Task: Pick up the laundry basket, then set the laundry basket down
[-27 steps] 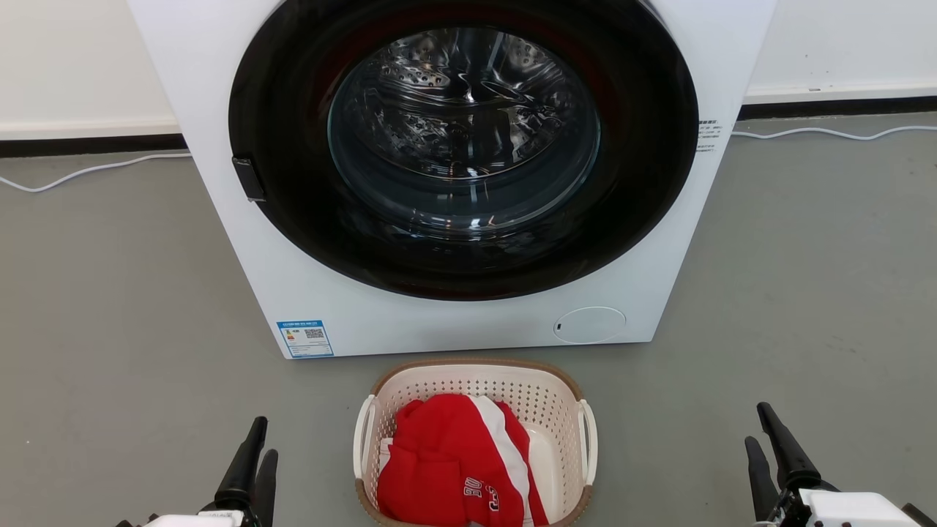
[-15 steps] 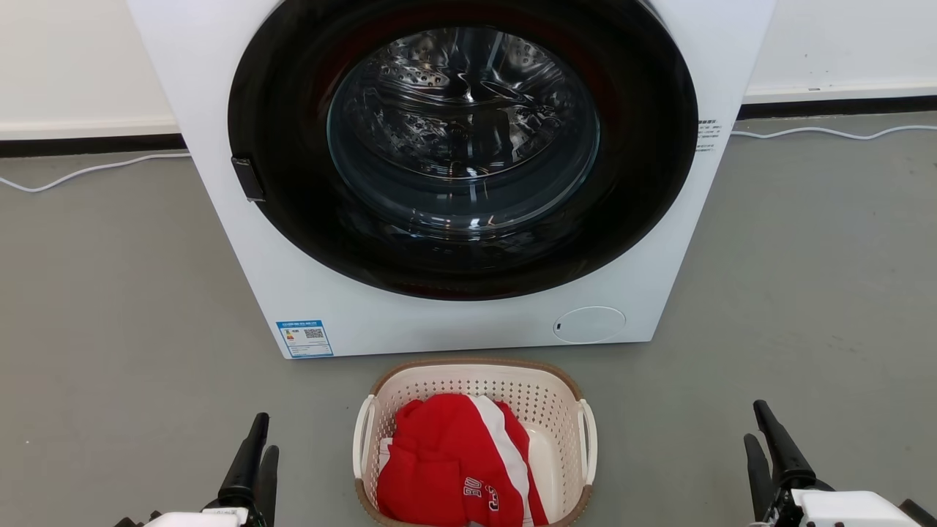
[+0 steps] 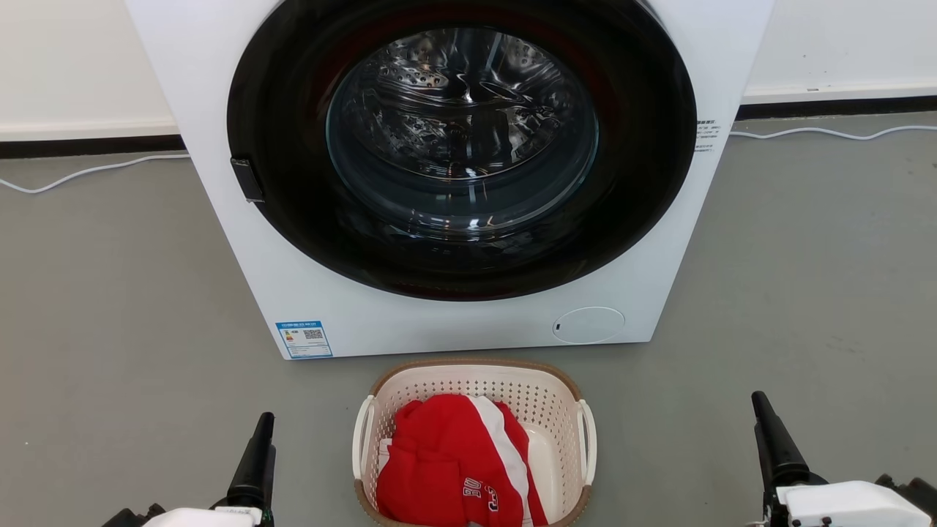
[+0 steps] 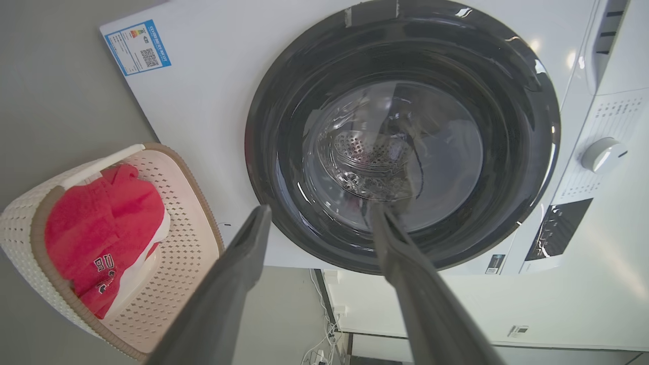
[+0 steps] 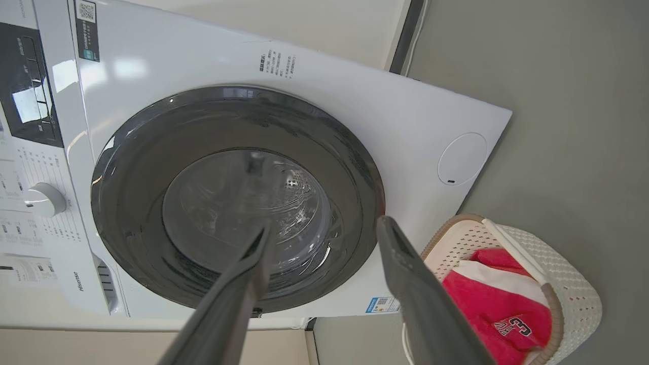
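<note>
Head view: the laundry basket (image 3: 454, 382) stands upright on the grey floor (image 3: 110, 307), mouth up, just in front of the washing machine (image 3: 439, 333) and centred under its round door (image 3: 461, 146). Its two white loop handles sit on its left and right sides. Its near end is cut off by the frame edge, so I cannot tell for sure which way its long axis runs. It is a cream-white plastic basket with rounded corners, walls pierced by rows of small holes, and a brown woven-look band around the rim. A red garment (image 3: 439, 461) with a white stripe lies crumpled inside. The left claw (image 3: 262, 432) shows at the near left and the right claw (image 3: 765, 413) at the near right, both well apart from the basket and touching nothing.

Left wrist view: the left claw (image 4: 319, 210) is released, its two dark, smooth, tapering fingers spread wide with nothing between them, pointing at the glossy black door ring and glass. The basket sits off to one side, its outer wall showing the same fine perforation.

Right wrist view: the right claw (image 5: 324, 225) is likewise released, fingers apart and holding nothing, aimed at the door. The basket lies beside the machine's lower corner, near a round white cover (image 5: 462, 158).
</note>
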